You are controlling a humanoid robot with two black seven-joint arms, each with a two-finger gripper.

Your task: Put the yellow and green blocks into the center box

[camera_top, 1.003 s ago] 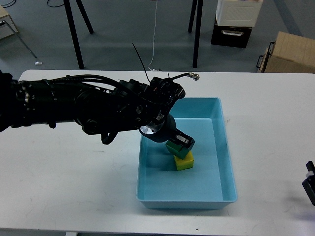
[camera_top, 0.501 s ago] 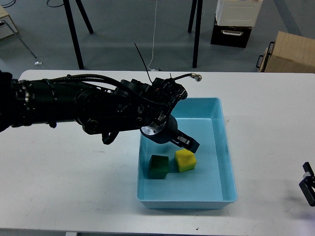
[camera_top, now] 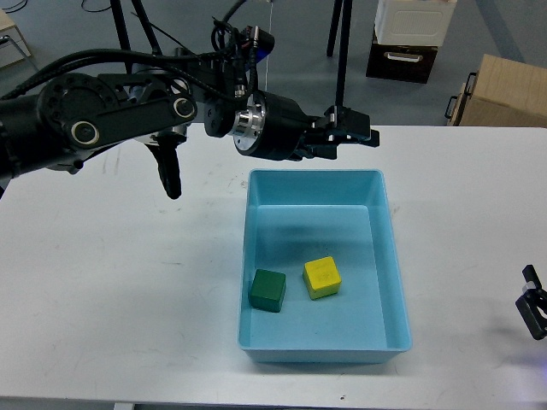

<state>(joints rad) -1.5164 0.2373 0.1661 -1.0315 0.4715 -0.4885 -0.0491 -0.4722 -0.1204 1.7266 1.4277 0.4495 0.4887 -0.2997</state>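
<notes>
A green block (camera_top: 268,289) and a yellow block (camera_top: 322,277) lie side by side on the floor of the light blue box (camera_top: 393,256) in the middle of the white table. My left gripper (camera_top: 352,137) is raised above the box's far rim, open and empty, fingers pointing right. Only a small dark part of my right gripper (camera_top: 533,307) shows at the right edge; the rest is out of view.
A wooden cabinet (camera_top: 504,94) stands on the floor at the far right, and a white and black crate (camera_top: 410,38) behind the table. Black stand legs (camera_top: 128,51) rise behind the table's far edge.
My left gripper let go of the green block, which dropped to the box floor left of the yellow block. The arm then lifted up and back, out of the box.
</notes>
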